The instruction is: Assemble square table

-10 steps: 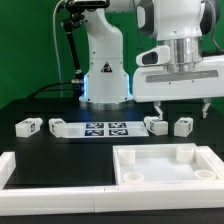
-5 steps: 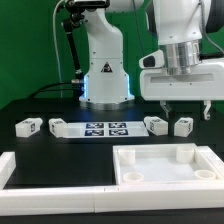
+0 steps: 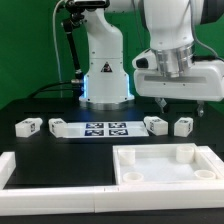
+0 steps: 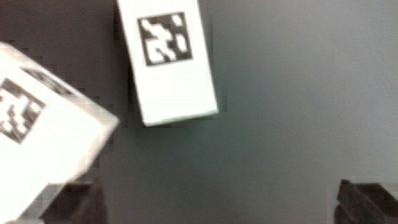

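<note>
- Dark-fingered two-finger gripper (image 3: 183, 106): jaws wide, holding nothing.
- Smooth white plastic square slab (image 3: 165, 150), raised rim: exterior view's five o'clock.
- Small white tagged block legs (image 3: 156, 124): pairs at three and nine o'clock of the marker board (image 3: 105, 129).

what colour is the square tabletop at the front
The tabletop is plain white all over; it shows best in the exterior view.

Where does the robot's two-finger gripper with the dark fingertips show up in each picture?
Exterior view: the gripper hangs open toward the exterior view's right, above two small white block legs with black-and-white tags.
Wrist view: the gripper's two dark fingertips show, wide apart over the dark table.
Shared landmark: the tagged white block legs; the wrist view's two are probably that same pair.
</note>
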